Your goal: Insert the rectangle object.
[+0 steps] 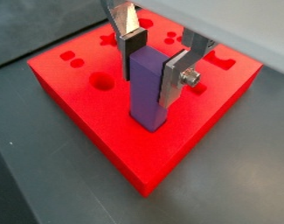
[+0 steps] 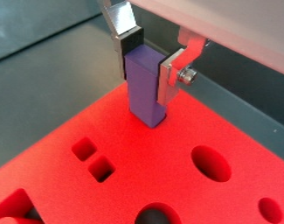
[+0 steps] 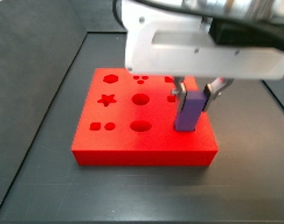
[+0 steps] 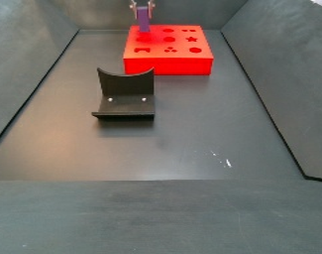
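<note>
The purple rectangle object (image 1: 150, 94) stands upright, its lower end in a slot near a corner of the red block (image 1: 95, 118). It shows in both wrist views (image 2: 147, 89) and in both side views (image 3: 189, 112) (image 4: 144, 18). My gripper (image 1: 152, 58) is directly above the block, its two silver fingers pressed on opposite sides of the bar's upper part, shut on it. The gripper also shows in the other views (image 2: 150, 58) (image 3: 193, 87). The block (image 2: 132, 171) (image 3: 144, 147) (image 4: 190, 62) has several shaped holes in its top.
A dark grey curved holder (image 4: 124, 96) stands on the dark floor in front of the red block. Sloped dark walls (image 4: 31, 89) enclose the floor on both sides. Round, star and square holes (image 3: 142, 101) lie beside the bar.
</note>
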You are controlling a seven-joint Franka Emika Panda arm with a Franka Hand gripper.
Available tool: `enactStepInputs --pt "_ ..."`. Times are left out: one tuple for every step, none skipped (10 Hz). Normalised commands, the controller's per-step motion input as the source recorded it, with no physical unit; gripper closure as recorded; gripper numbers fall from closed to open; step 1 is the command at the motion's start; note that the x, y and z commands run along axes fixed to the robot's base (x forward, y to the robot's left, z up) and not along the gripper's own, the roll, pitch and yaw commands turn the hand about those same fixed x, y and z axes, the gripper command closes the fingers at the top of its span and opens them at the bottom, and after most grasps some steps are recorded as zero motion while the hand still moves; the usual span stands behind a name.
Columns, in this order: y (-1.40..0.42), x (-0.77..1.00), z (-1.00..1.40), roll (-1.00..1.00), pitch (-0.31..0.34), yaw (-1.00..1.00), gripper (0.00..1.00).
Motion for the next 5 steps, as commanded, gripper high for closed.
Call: enactStepInputs --pt "0.0 0.01 -0.47 0.0 -0.079 0.0 1.0" --pt "0.0 0.0 -0.41 0.0 -0.071 0.0 1.0" --pt "-0.01 0.0 -0.23 0.02 -0.053 0.0 1.0" --pt "0.0 0.0 0.0 0.0 0.0 0.0 1.0" --pt "0.0 0.0 0.0 0.0 0.0 0.0 1.0"
